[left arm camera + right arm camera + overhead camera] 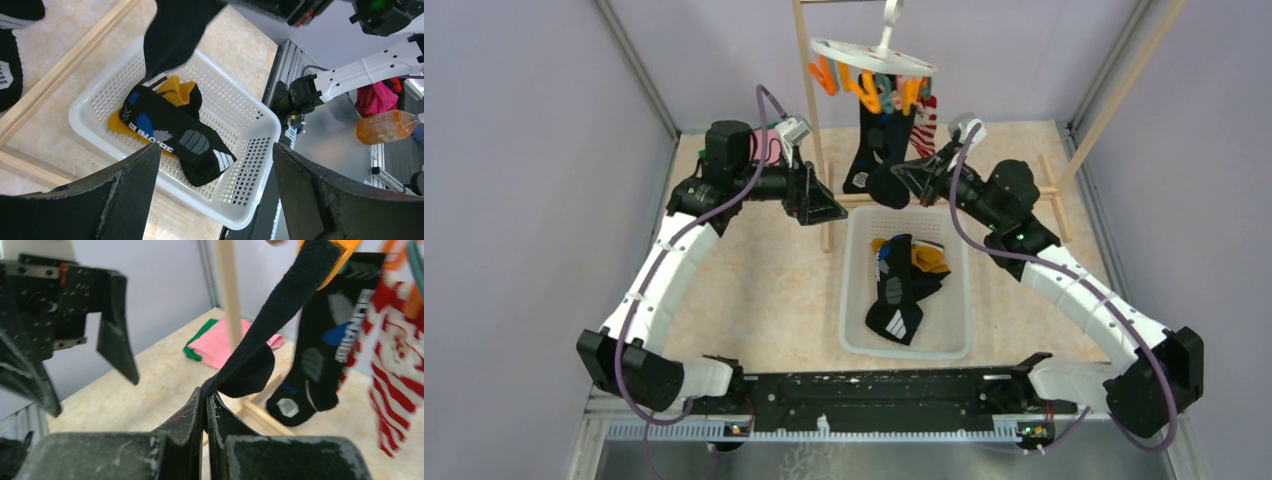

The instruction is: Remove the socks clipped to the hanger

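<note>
The white ring hanger (871,57) with orange and teal pegs hangs at the back. Four socks hang from it: a plain black sock (280,320) under an orange peg (340,252), a black sock with white marks (320,350), and two red-and-white Santa socks (395,365). My right gripper (206,392) is shut on the lower part of the plain black sock, which is pulled taut and still clipped; it shows in the top view (911,176). My left gripper (216,150) is open and empty, left of the socks (824,205). Black (170,135) and mustard-yellow (177,90) socks lie in the basket.
The white mesh basket (849,300) stands on the table below the hanger, between the arms. The wooden rack's posts (812,110) and floor bars (65,65) surround the hanger. Folded pink and green cloths (225,342) lie at the back left.
</note>
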`<action>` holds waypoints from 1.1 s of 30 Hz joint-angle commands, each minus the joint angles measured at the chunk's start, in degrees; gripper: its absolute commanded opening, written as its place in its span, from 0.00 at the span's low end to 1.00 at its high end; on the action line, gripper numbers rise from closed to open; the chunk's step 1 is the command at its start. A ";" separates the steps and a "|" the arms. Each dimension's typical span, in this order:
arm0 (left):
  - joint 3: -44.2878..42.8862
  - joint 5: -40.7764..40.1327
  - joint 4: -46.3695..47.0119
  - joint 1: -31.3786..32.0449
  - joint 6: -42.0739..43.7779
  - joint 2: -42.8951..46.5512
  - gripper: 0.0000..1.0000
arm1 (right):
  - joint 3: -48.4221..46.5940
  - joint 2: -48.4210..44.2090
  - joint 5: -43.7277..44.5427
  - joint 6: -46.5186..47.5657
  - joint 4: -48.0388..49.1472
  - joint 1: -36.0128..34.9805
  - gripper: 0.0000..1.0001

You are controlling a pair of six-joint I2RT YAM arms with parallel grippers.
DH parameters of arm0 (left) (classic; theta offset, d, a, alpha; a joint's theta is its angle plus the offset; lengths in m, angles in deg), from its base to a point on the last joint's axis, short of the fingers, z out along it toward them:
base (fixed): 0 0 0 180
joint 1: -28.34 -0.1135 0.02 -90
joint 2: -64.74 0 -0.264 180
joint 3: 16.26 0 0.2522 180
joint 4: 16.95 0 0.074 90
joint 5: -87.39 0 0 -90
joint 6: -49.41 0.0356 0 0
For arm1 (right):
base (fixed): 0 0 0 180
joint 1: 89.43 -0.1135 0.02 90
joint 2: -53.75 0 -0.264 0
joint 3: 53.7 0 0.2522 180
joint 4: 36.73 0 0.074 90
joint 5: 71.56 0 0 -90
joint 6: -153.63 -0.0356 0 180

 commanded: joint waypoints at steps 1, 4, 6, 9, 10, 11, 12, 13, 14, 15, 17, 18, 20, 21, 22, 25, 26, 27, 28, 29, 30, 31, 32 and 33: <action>-2.50 3.24 2.74 -0.66 -1.74 1.63 0.88 | -4.98 -0.95 1.74 -0.08 -5.05 -5.00 0.00; -2.66 4.19 3.56 -0.68 -2.80 0.92 0.90 | -7.87 1.05 2.04 -1.94 -5.35 -7.85 0.00; -2.81 4.93 4.18 -0.71 -2.85 0.64 0.91 | -10.45 2.73 2.33 -2.43 -6.53 -9.93 0.00; -2.98 5.92 5.04 -0.68 -3.00 0.29 0.92 | -13.80 5.01 1.99 -3.16 -8.02 -11.97 0.00; -2.97 6.31 5.34 -0.68 -3.11 0.17 0.92 | -14.66 5.66 1.99 -3.28 -8.23 -12.24 0.00; -2.75 6.83 5.86 -0.68 -3.06 0.02 0.92 | -14.88 5.95 1.91 -3.60 -8.14 -12.36 0.00; -2.37 7.52 6.68 -0.68 -3.12 -0.04 0.93 | -15.03 6.05 1.78 -4.03 -7.76 -12.42 0.00; -2.17 7.56 6.99 -0.62 -2.95 -0.22 0.93 | -14.90 6.09 1.73 -4.45 -7.30 -12.38 0.00; -2.00 7.57 7.14 -0.64 -2.70 -0.50 0.93 | -14.80 5.99 1.61 -4.91 -6.76 -12.41 0.00; -1.85 7.38 7.18 -0.60 -2.28 -0.90 0.92 | -14.63 5.98 1.51 -5.40 -6.28 -12.40 0.00; -1.63 6.09 7.26 -0.60 -1.18 -1.73 0.91 | -14.32 5.76 1.29 -6.11 -5.90 -12.39 0.00; -1.39 5.58 7.70 -0.60 -0.75 -2.11 0.91 | -14.07 5.65 1.21 -6.50 -5.82 -12.42 0.00; -1.04 5.56 8.73 -0.52 0.17 -2.97 0.91 | -13.09 4.94 1.01 -7.55 -5.16 -12.38 0.00; -1.09 5.47 9.17 -0.51 0.17 -3.50 0.90 | -12.55 4.59 0.90 -8.18 -4.76 -12.34 0.00; -1.30 5.46 9.39 -0.46 0.13 -4.07 0.90 | -11.81 4.22 0.78 -8.75 -4.32 -12.41 0.00; -2.35 5.41 9.57 0.04 0.86 -5.56 0.90 | -10.38 3.22 1.01 -10.09 -3.95 -12.41 0.00; -2.52 5.26 9.55 0.21 1.12 -5.98 0.90 | -10.09 2.94 1.10 -10.46 -3.95 -12.41 0.00; -2.55 5.36 9.55 0.42 1.23 -6.07 0.90 | -9.84 2.69 1.19 -10.79 -4.06 -12.41 0.00; -2.51 5.68 9.59 0.53 1.41 -6.13 0.90 | -9.58 2.43 1.32 -11.09 -4.26 -12.41 0.00; -2.35 5.75 9.55 0.72 1.58 -5.92 0.91 | -9.39 2.09 1.43 -11.36 -4.48 -12.35 0.00; -2.00 5.62 9.55 0.80 1.93 -5.65 0.92 | -9.35 1.88 1.46 -11.51 -5.00 -12.41 0.00; -1.70 5.37 9.59 0.81 2.41 -5.20 0.92 | -9.30 1.65 1.52 -11.58 -5.64 -12.40 0.00; -1.34 5.15 9.63 0.85 2.95 -4.72 0.93 | -9.34 1.50 1.48 -11.55 -6.16 -12.33 0.00; -1.20 5.16 9.80 0.82 3.31 -4.41 0.94 | -9.38 1.30 1.46 -11.62 -6.55 -12.34 0.00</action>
